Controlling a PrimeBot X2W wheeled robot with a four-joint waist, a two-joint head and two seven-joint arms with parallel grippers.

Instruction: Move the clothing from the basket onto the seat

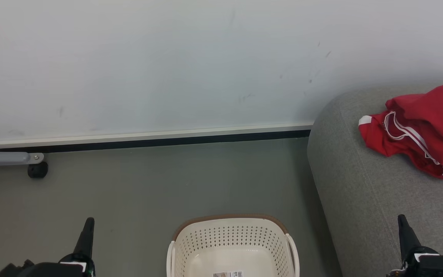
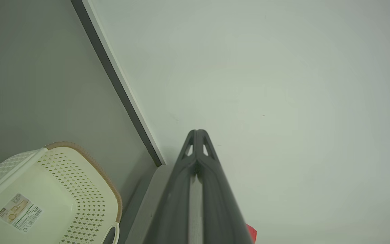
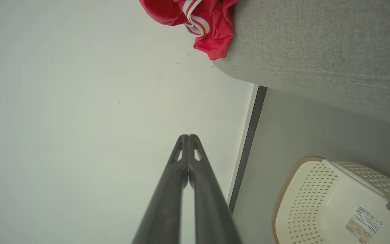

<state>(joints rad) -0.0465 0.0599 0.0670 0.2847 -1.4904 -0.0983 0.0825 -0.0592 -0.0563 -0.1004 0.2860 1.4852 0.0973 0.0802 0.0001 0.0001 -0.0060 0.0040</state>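
**A:** What is seen nearest?

**B:** The left gripper (image 1: pixel 88 223) is seen at the lower left and the right gripper (image 1: pixel 401 220) at the lower right. On each one the two long dark fingers are pressed together, and nothing is held between them.

**A:** What is placed between the two?

**B:** A small cream-white plastic basket (image 1: pixel 229 235) with perforated sides and a brown rim is set on the grey floor (image 1: pixel 140 184). A small printed label (image 1: pixel 228 274) is stuck on its pale bottom.

**A:** Where is the clothing found?

**B:** The red soft-fabric clothing (image 1: pixel 417 127), with white stripes and white trim, is laid crumpled on the large grey fabric-upholstered seat (image 1: pixel 360 192) with a rounded corner. The seat is located near the right side of the basket. The clothing is kept well apart from the basket and from both grippers.

**A:** What is seen farthest?

**B:** A pale wall (image 1: pixel 167 69) with a few small dark marks is seen, closed at the bottom by a white and black baseboard (image 1: pixel 148 139). At the far left, a grey metal leg (image 1: pixel 6 157) with a black caster (image 1: pixel 37 170) is seen beside that wall.
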